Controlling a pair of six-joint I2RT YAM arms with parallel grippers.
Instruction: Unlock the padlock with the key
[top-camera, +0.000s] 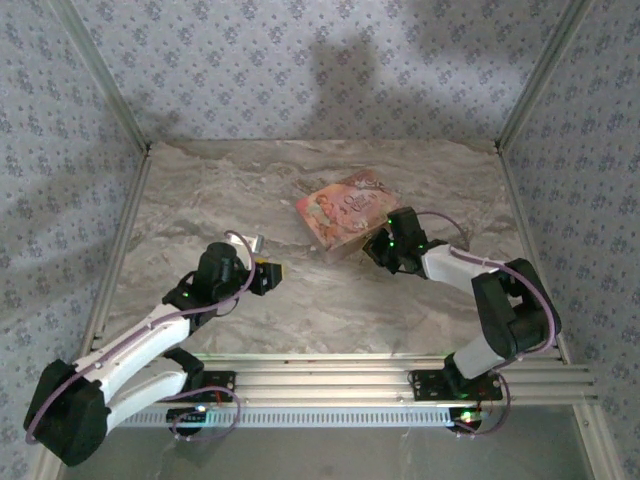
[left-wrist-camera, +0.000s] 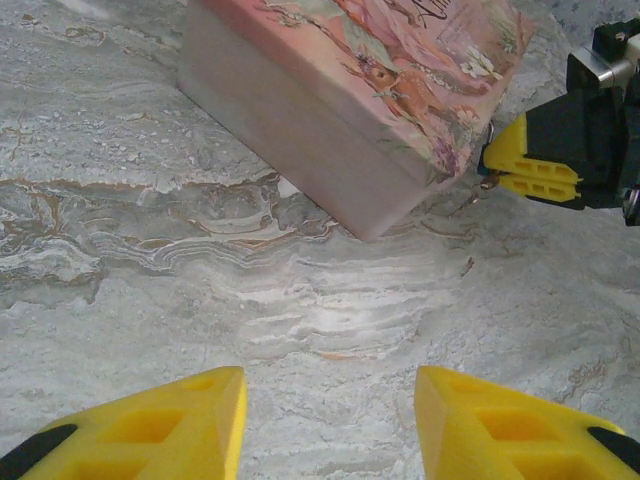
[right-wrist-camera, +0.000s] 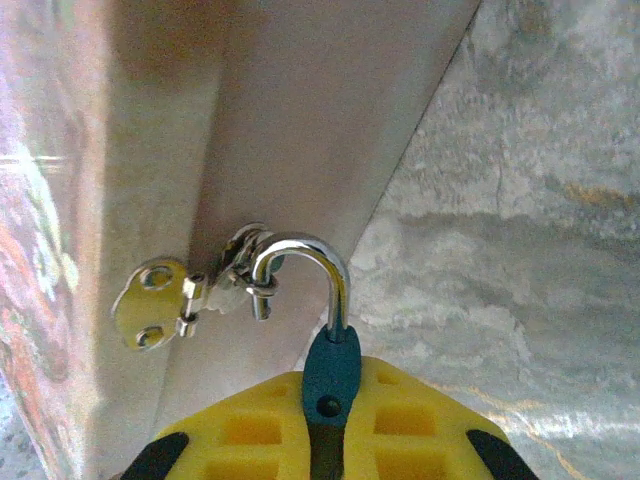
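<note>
right gripper (top-camera: 376, 246), top view: tips at the near right corner of the pink box (top-camera: 345, 208); padlock too small to make out here
left gripper (top-camera: 268, 275), top view: well above the marble table (top-camera: 200, 190), left of the box and well apart from it

left gripper (left-wrist-camera: 330, 420), left wrist view: yellow fingers (left-wrist-camera: 190, 425) spread apart, nothing between them, bare marble under them
pink box (left-wrist-camera: 330, 130), left wrist view: ahead of the fingers, sitting flat on the table, one corner pointing this way
right gripper (left-wrist-camera: 525, 165), left wrist view: yellow tips touching the box's right-hand corner; a small metal bit at the tips, detail unclear

right gripper (right-wrist-camera: 330, 410), right wrist view: fingers (right-wrist-camera: 410, 420) clamped together on the padlock
padlock (right-wrist-camera: 332, 365): teal body pinched edge-on between the pads, right up against the box's side wall
shackle (right-wrist-camera: 300, 258): chrome, arching up out of the body and hooked through the hasp loop
hasp plate (right-wrist-camera: 148, 308): small metal tab with two rivets, fixed on the box wall, just left of the shackle
</note>
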